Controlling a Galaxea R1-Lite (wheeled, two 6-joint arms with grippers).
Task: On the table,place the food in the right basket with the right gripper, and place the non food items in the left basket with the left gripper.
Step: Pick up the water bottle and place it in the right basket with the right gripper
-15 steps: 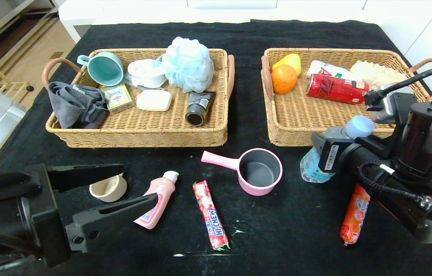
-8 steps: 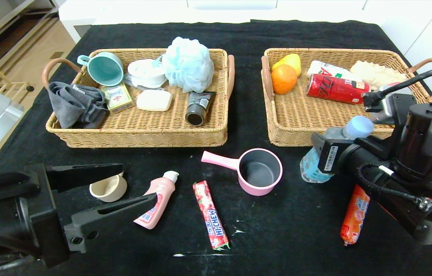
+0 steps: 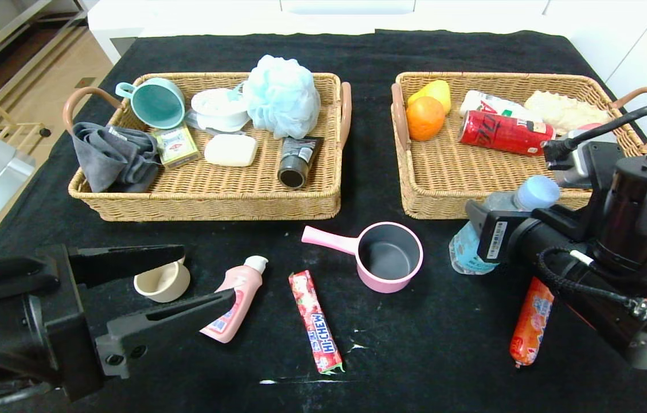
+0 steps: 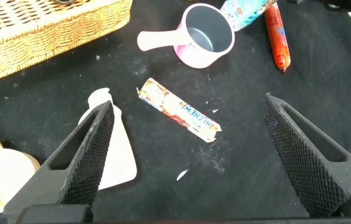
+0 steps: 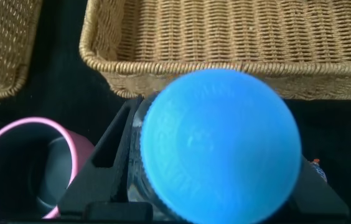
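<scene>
At about eight o'clock on the bench, the left gripper hangs well above it with its fingers spread wide and nothing between them; the beige cup lies just beside its upper finger and the pink squeeze bottle by its lower one. The Hi-Chew stick lies near six o'clock, the pink saucepan just above it toward the centre. At about four o'clock the right gripper is clamped on the clear bottle, its fingers on either side of the neck under the blue cap, with the bottle at the near wall of the right basket. The step in hand looks like carrying this bottle into that basket. Next it likely needs lifting over the wicker rim toward one o'clock, clear of the red can. The orange sausage waits at five o'clock.
</scene>
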